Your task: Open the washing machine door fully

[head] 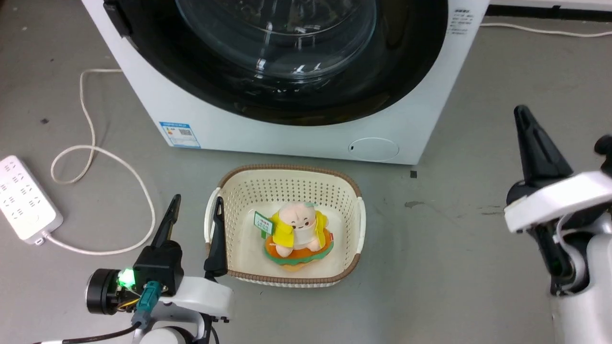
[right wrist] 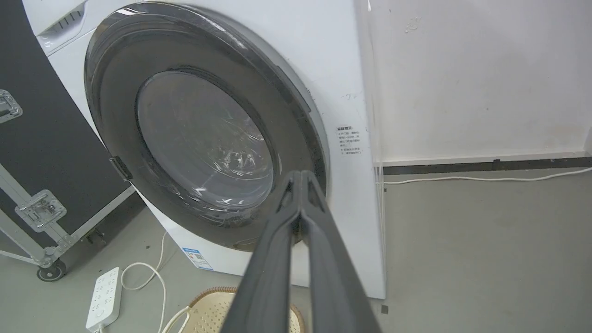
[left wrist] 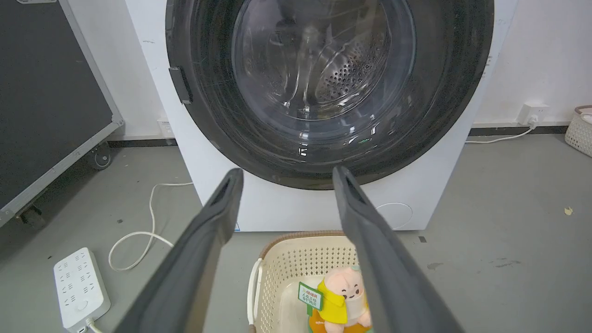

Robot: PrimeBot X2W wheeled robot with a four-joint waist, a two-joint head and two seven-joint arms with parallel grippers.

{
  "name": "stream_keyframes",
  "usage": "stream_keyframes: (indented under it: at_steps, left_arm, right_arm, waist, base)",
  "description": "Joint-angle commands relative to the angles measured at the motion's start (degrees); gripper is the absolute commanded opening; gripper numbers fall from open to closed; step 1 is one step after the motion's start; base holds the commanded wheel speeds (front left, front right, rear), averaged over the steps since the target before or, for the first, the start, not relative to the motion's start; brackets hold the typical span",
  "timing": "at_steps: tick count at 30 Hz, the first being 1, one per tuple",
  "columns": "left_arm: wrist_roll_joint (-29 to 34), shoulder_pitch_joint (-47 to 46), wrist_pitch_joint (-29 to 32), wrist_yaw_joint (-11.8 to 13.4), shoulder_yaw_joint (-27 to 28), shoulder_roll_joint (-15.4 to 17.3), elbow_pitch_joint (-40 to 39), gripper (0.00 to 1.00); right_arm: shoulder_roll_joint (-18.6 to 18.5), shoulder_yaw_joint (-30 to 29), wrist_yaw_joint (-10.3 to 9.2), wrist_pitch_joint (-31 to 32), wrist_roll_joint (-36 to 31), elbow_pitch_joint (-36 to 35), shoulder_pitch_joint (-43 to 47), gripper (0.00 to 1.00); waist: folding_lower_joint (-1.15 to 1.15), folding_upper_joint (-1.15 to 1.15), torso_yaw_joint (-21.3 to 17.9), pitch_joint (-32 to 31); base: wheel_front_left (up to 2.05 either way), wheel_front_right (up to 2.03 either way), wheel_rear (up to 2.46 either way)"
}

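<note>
While one washing machine door [head: 201, 71] sits closed | left pincer [head: 198, 198] wide | right pincer [right wrist: 300, 175] narrow, empty | one basket [head: 287, 168]

A cream basket [head: 287, 168] sits on the floor [head: 454, 239] just in front of the washing machine [head: 287, 138], crowding the low approach to its closed door [head: 406, 71]. On the left, a power strip [head: 21, 196], a looping cord [head: 91, 143] and a wheeled black case [left wrist: 46, 92] narrow the way. The floor on the right lies open around the right end effector [head: 521, 112].

White wrists [head: 205, 292], dark tapered fingers [head: 538, 148], a perhaps teal plug [head: 147, 292].
</note>
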Motion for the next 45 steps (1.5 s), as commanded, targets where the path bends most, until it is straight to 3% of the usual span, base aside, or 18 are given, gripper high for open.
stream_keyframes:
  at_steps: [1, 14, 27, 29, 34, 45]
  left_arm:
    - [0.3, -0.94, -0.65, 0.27, -0.39, 0.43, -0.34, 1.0]
    - [0.12, -2.86, -2.2, 1.31, -1.91, 0.59, -1.1, 1.0]
    - [-0.11, -4.49, -3.64, 2.21, -3.5, 0.63, -1.76, 1.0]
    - [-0.16, -5.3, -4.24, 2.52, -4.33, 0.61, -1.97, 1.0]
    - [-0.15, -5.78, -4.72, 2.81, -4.99, 0.6, -2.13, 1.0]
    - [-0.28, -6.72, -6.04, 3.64, -6.88, 0.54, -2.51, 1.0]
  right_arm:
    - [0.27, -0.59, -0.03, 0.71, 1.81, 0.55, -2.25, 0.0]
    - [2.94, -8.09, -0.04, 9.05, 12.16, 8.97, -14.48, 0.0]
    - [3.6, -17.05, -0.05, 16.4, 16.4, 21.53, -29.58, 0.0]
    - [2.95, -20.99, -0.06, 20.76, 16.67, 27.97, -36.16, 0.0]
    - [1.39, -24.77, -0.06, 23.76, 16.51, 33.95, -41.56, 0.0]
    - [-5.19, -34.13, -0.07, 29.83, 14.96, 54.38, -56.65, 0.0]
  waist:
    - [-0.01, 0.0, 0.47, 0.63]
    - [-0.01, 0.0, 2.54, 4.58]
    - [-0.01, 0.0, 4.68, 8.33]
    - [-0.01, 0.0, 5.82, 10.02]
    - [-0.01, 0.0, 6.81, 11.11]
    - [-0.01, 0.0, 9.4, 13.79]
  base:
    - [0.0, 0.0, 0.0]
    - [0.0, 0.0, 0.0]
    - [0.0, 0.0, 0.0]
    - [0.0, 0.0, 0.0]
    - [0.0, 0.0, 0.0]
    - [0.0, 0.0, 0.0]
